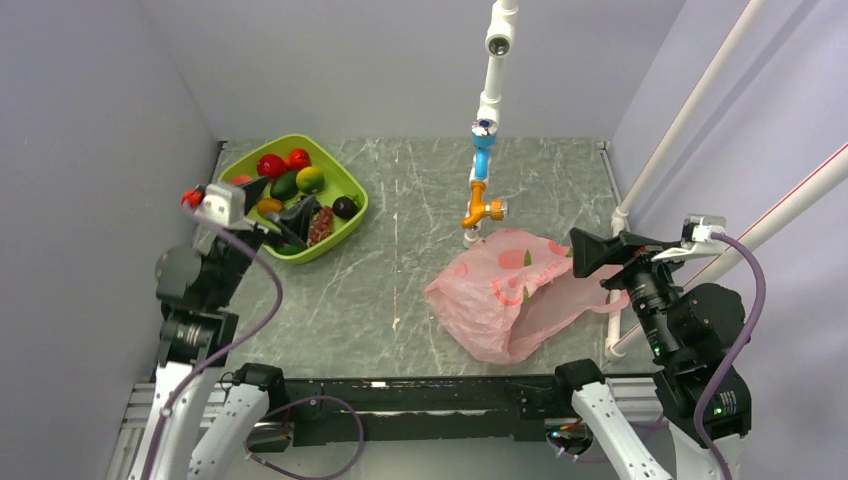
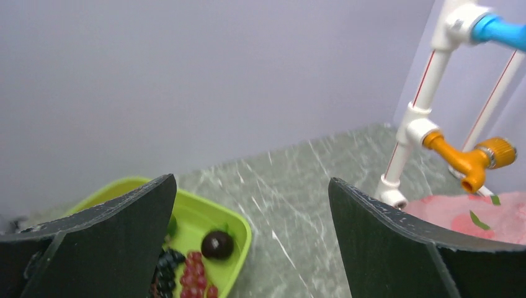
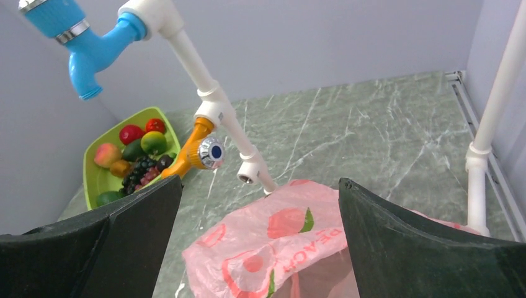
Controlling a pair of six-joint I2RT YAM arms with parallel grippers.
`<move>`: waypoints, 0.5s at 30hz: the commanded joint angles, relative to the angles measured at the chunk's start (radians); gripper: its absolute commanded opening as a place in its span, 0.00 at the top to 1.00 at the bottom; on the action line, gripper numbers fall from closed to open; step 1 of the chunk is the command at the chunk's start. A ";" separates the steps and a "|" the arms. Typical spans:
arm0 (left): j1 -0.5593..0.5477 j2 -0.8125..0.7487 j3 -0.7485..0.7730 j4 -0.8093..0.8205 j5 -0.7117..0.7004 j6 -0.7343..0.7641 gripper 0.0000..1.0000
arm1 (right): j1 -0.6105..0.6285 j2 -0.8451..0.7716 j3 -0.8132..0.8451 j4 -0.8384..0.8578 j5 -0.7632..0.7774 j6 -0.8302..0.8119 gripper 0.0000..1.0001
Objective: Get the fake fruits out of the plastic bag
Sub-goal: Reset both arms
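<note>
The pink plastic bag lies crumpled at the table's right, its mouth facing my right gripper, which is open just beside it. In the right wrist view the bag lies below and between the open fingers, and no fruit shows inside. The brown-orange oval, the reddish-brown grape bunch and the dark plum lie in the green tray. My left gripper is open and empty above the tray. The left wrist view shows the plum and the red grapes.
The tray also holds red fruits, an avocado, a lime and a dark grape bunch. A white pipe stand with blue and orange taps rises just behind the bag. A white pipe runs along the right wall.
</note>
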 commanded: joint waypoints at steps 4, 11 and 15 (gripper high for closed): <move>-0.003 -0.180 -0.108 0.211 -0.102 0.064 0.01 | -0.003 -0.042 0.028 0.066 -0.122 -0.083 0.00; -0.003 -0.225 -0.135 0.227 -0.186 0.076 0.01 | -0.003 -0.088 0.040 0.082 -0.109 -0.084 0.00; -0.003 -0.238 -0.144 0.234 -0.196 0.078 0.01 | -0.003 -0.139 0.019 0.114 -0.088 -0.066 0.00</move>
